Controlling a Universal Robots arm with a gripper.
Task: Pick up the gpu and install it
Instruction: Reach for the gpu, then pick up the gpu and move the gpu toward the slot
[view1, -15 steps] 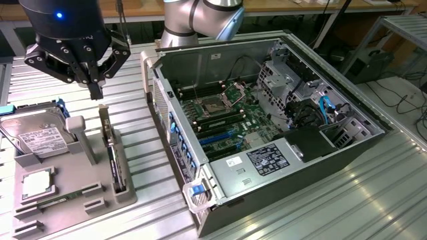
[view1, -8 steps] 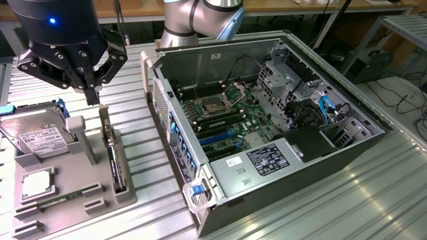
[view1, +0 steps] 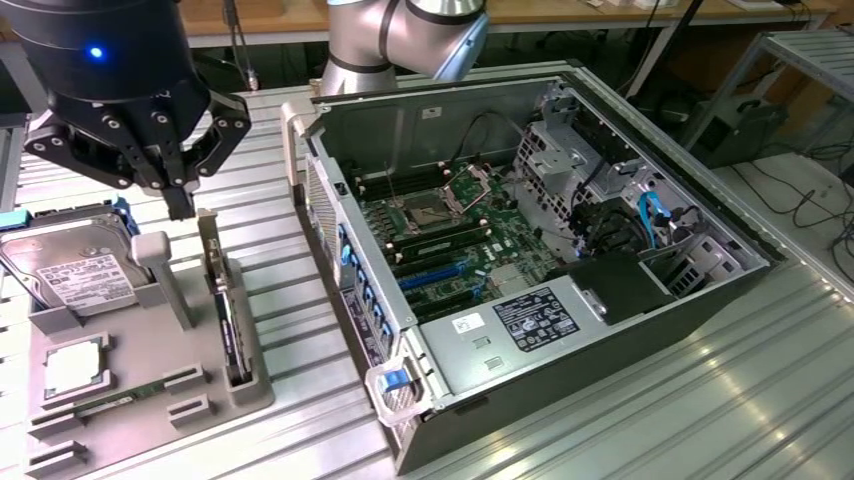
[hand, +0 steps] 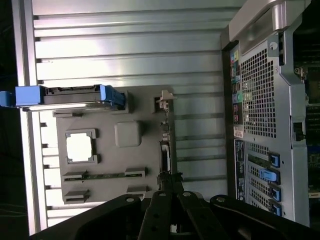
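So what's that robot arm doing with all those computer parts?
The robot's gripper hangs with its fingers shut and nothing between them, just above a gray tray of parts. It is nearest the gpu, which stands on its edge in a slot of the tray and has not yet been picked up. Beside the tray, the computer case lies open on the metal table, with its green board showing inside.

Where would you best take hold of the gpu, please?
Probably by its top edge, from straight above: the gpu stands on edge in a slot of the holder, so only that thin upper edge is free, to be pinched across its flat faces.
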